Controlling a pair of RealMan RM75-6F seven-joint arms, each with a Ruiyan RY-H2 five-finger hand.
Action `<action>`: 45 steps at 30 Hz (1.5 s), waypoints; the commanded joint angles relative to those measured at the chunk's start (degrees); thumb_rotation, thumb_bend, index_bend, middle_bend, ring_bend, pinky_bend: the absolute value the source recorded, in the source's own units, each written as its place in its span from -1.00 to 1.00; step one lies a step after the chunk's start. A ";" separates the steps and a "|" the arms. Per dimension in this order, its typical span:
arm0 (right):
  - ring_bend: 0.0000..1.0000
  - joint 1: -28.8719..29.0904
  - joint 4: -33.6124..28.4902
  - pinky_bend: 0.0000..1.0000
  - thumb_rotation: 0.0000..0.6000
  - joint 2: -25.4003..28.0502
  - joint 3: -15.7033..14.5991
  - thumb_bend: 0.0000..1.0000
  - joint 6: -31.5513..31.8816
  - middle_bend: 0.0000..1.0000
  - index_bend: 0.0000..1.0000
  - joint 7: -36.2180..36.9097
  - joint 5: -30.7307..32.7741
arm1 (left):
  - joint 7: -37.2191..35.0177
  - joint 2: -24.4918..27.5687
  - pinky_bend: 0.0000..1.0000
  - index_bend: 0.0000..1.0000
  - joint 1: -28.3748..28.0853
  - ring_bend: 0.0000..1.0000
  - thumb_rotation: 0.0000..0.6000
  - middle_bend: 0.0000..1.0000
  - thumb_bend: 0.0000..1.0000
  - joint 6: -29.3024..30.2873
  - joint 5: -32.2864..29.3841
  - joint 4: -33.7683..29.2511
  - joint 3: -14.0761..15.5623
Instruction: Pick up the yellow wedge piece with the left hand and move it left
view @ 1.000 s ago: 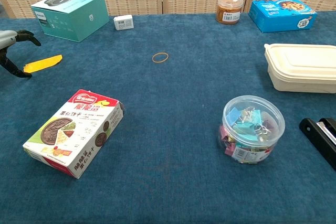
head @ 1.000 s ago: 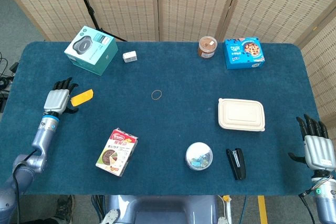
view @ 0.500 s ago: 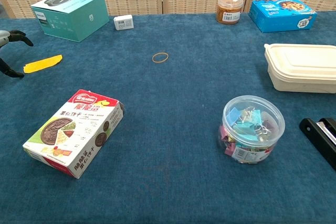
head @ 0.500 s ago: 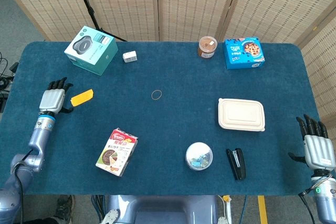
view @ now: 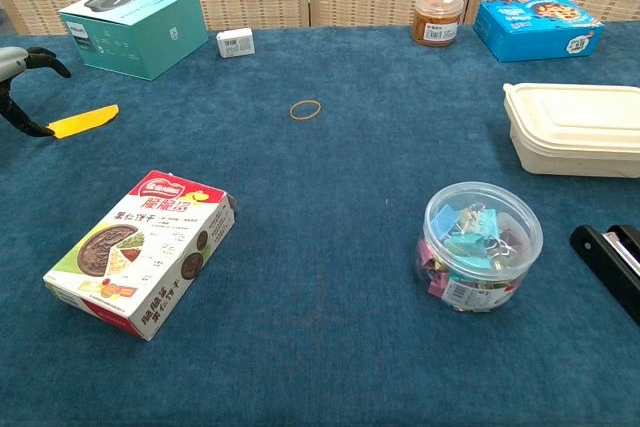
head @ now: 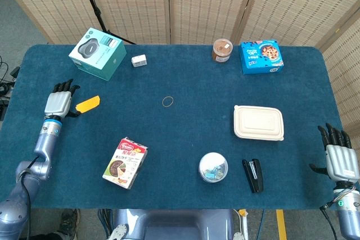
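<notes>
Blue felt covers the table (head: 185,150), and at its left edge the left hand (head: 58,104) has come back in toward the yellow wedge piece (head: 88,104) after drifting off half a second ago; its fingers are spread, holding nothing, thumb tip just beside the wedge's near end. The wedge lies flat where it was, so the grasp looks not yet made.

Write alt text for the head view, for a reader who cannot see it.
Overhead view of a blue table: the left robot hand, fingers apart, sits beside the yellow wedge piece near the left edge. The right robot hand rests open at the far right; boxes and containers lie scattered between.
</notes>
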 commanded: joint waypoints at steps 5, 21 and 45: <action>-1.00 0.06 -0.01 -1.00 1.00 0.01 0.06 -1.00 -0.15 -1.00 -1.00 -0.03 0.28 | -0.10 -0.48 -1.00 -0.60 -1.12 -1.00 1.00 -1.00 -0.62 -0.63 -0.09 0.82 -0.25; -1.00 -0.16 -0.76 -1.00 1.00 0.53 -0.11 -1.00 0.36 -1.00 -1.00 0.49 -0.15 | -3.18 2.14 -1.00 -0.63 0.89 -1.00 1.00 -1.00 -0.62 0.43 3.27 -0.83 3.18; -1.00 0.07 -0.59 -1.00 1.00 0.54 -0.27 -1.00 -0.33 -1.00 -1.00 0.94 0.07 | -0.59 1.05 -1.00 -0.22 0.27 -1.00 1.00 -1.00 -0.40 -1.08 3.43 -0.06 3.56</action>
